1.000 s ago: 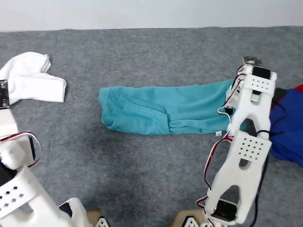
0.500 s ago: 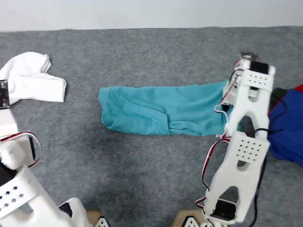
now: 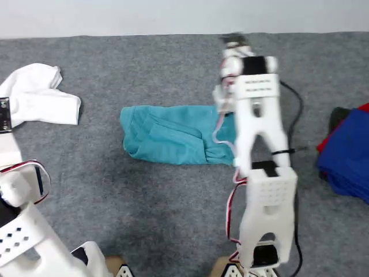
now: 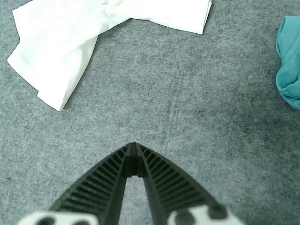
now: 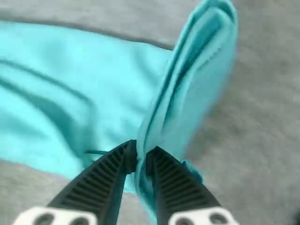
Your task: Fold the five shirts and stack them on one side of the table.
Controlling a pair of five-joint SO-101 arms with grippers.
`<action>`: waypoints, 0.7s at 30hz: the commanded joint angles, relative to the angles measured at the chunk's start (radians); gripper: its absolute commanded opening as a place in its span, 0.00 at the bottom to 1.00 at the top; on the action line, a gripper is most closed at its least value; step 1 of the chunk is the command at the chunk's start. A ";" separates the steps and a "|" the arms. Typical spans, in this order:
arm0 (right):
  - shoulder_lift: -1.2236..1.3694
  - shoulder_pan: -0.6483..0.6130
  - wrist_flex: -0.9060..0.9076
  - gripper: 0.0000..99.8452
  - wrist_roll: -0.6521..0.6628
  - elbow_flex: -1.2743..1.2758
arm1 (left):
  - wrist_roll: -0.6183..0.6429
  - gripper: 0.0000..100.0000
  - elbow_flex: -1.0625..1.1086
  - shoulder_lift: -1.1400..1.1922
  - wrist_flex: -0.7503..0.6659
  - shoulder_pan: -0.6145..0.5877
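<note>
A teal shirt [image 3: 173, 134] lies folded lengthwise across the middle of the grey table. My right gripper [image 5: 140, 157] is shut on its right end and holds that end lifted and doubled over the rest of the teal shirt [image 5: 56, 93]. In the high view the right arm [image 3: 256, 104] stands over that end. A white shirt [image 3: 37, 98] lies crumpled at the far left. My left gripper [image 4: 136, 161] is shut on nothing, hovering over bare carpet near the white shirt [image 4: 65, 37]. An edge of the teal shirt [image 4: 289, 65] shows there too.
A stack of blue and red cloth [image 3: 346, 150] sits at the right edge of the table, with a dark piece behind it. The left arm's white body [image 3: 23, 219] fills the near left corner. Grey carpet lies open in front of the teal shirt.
My right arm has swung left and back, carrying the teal shirt's right end over toward the middle. The shirt now looks shorter. The left arm has not moved.
</note>
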 commanded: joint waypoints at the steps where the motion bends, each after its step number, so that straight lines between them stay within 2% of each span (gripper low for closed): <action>1: -0.077 -0.130 -0.065 0.01 0.008 -0.060 | 0.002 0.00 -0.002 -0.015 0.028 -0.005; 9: -0.024 -0.349 -0.183 0.01 0.009 -0.058 | 0.000 0.00 0.035 -0.066 0.028 -0.002; 16: 0.125 -0.429 -0.314 0.01 0.015 -0.058 | 0.000 0.00 0.197 -0.241 0.021 0.000; 21: 0.185 -0.484 -0.372 0.01 0.017 -0.058 | -0.032 0.00 0.341 -0.405 -0.038 0.000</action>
